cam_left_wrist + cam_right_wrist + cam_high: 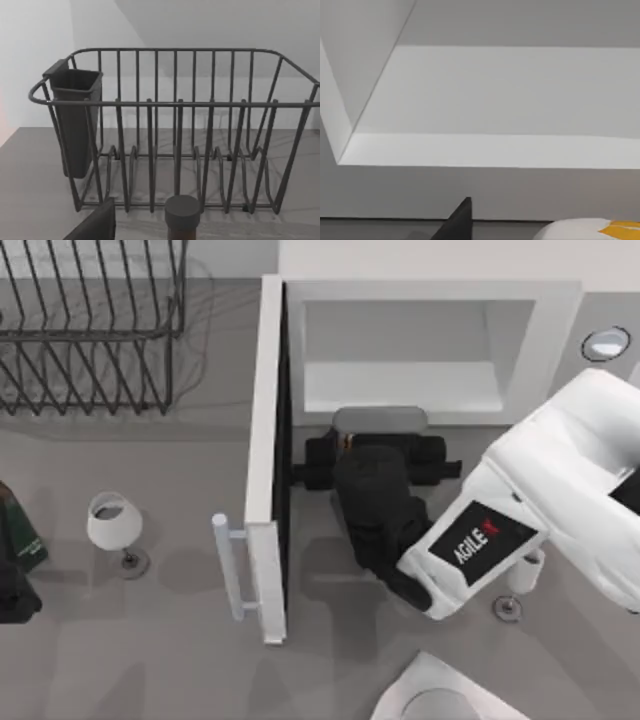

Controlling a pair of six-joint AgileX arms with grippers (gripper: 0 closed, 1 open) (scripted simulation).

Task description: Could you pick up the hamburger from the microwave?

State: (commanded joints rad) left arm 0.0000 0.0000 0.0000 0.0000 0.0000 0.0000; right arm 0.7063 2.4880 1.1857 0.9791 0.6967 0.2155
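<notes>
The bench is flat, smooth and grey. A pale wall stands behind it.

The microwave is a big white box at the back, right of the middle of the bench. Its door swings out to the left and stands wide open. A white bar handle is on the door. Inside, the walls are pale and plain. One round grey dial shows at the right of the box.

The right arm is white and chunky, with a black and red label. It reaches in from the right. Its dark right gripper is at the mouth of the microwave. I cannot tell if its jaws are spread or pressed together.

The hamburger is a small whitish lump with a yellow-orange stripe. In the right wrist view it sits low, just beside a dark finger, with the microwave's white inside behind it. From above, a tiny orange bit peeks out by the gripper, at the front edge of the microwave.

A black wire rack stands at the back left. It is made of thin bars and has one dark cup hung on its side. The left wrist view looks at this rack, with a dark round cap close in front.

Two white wine glasses stand on the bench. One glass is on the left. The other glass is partly under the right arm. A dark green thing sits at the left edge. A white thing sits at the front edge.
</notes>
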